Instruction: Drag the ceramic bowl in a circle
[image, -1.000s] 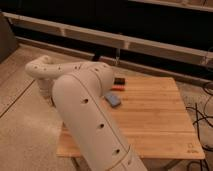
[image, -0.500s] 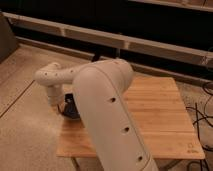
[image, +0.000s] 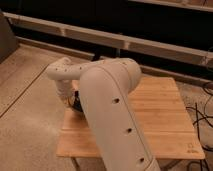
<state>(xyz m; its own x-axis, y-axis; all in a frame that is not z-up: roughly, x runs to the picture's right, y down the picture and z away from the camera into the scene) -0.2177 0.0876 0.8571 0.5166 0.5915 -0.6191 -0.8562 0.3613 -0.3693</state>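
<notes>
The ceramic bowl (image: 76, 104) shows only as a dark rounded sliver at the left edge of the wooden table (image: 160, 115); my arm hides most of it. My gripper (image: 69, 99) reaches down at the bowl's left side, below the white wrist. My big white arm (image: 107, 105) fills the middle of the view and covers the table's left half.
Black cables (image: 202, 122) lie on the floor to the right of the table. A dark wall with a long pale rail (image: 125, 40) runs behind. A grey cabinet (image: 7, 32) stands at the far left. Speckled floor lies to the left of the table.
My arm has swung across the view and its elbow now sits further right. The wrist stays over the dark bowl at the table's left edge. Small objects seen earlier are now hidden.
</notes>
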